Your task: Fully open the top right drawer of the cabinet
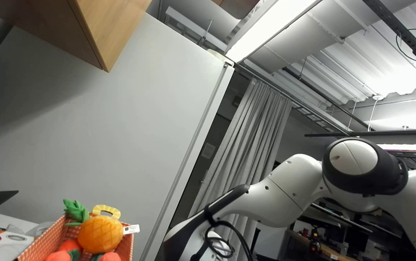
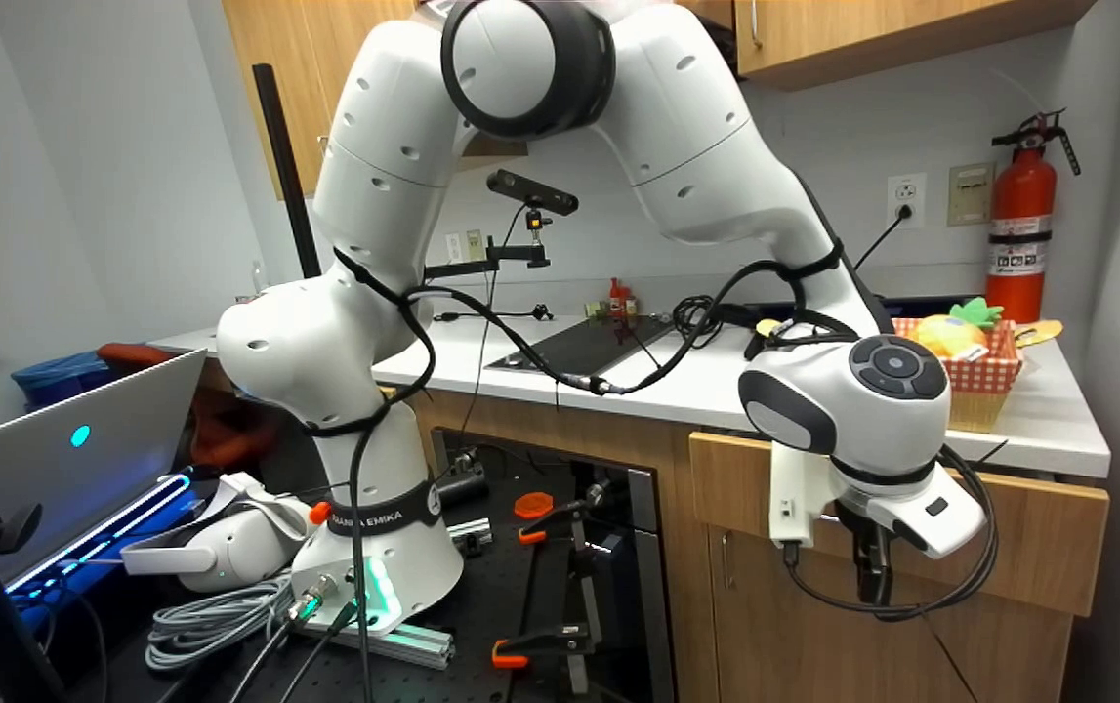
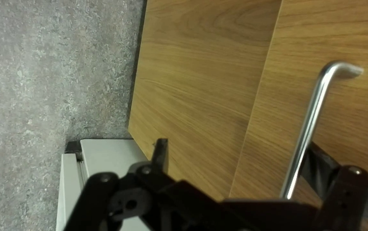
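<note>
Top drawer (image 2: 1043, 537): its wooden front is seen in an exterior view under the front edge of the white countertop (image 2: 1048, 420), by the front right corner; it is set forward of the cabinet door (image 2: 794, 635) below, so the drawer is partly drawn out.
Robotiq gripper (image 3: 237, 144): its fingers (image 3: 321, 165) are spread wide in front of the drawer.
Steel bar handle (image 3: 308, 128): fixed to the wooden front; in the wrist view it is framed between the fingers, just beside one and well apart from the other; whether it is touched cannot be told.
Checked basket (image 2: 994, 371): set near the countertop's front right corner, shown in both exterior views; a plush pineapple (image 1: 101, 235) is held in it.
Fire extinguisher (image 2: 1020, 220): placed near the back right corner.
</note>
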You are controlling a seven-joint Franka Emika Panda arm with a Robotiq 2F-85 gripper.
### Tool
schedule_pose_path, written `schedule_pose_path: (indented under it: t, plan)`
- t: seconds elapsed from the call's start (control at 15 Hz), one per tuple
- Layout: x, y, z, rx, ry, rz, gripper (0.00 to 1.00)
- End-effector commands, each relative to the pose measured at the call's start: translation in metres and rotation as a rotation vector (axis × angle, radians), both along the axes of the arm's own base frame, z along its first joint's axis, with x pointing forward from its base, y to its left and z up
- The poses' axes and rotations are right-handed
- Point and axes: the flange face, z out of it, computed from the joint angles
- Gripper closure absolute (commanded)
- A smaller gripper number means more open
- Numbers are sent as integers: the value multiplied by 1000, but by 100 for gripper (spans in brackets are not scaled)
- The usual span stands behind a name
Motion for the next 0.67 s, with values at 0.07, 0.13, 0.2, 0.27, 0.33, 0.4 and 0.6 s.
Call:
schedule_pose_path:
  t: [0.07,0.13,0.2,0.27,0.33,0.4,0.6]
  plan:
    - [-2,-21,1,-24,-33,-14,0]
    - [-4,-26,4,-32,-35,-12,0]
    - [-5,-31,6,-38,-38,-12,0]
    - [-7,-37,9,-43,-38,-15,0]
    - [-8,-43,11,-49,-40,-18,0]
    - [-10,-50,12,-52,-38,-27,0]
    - [-18,-69,17,-74,-35,-46,0]
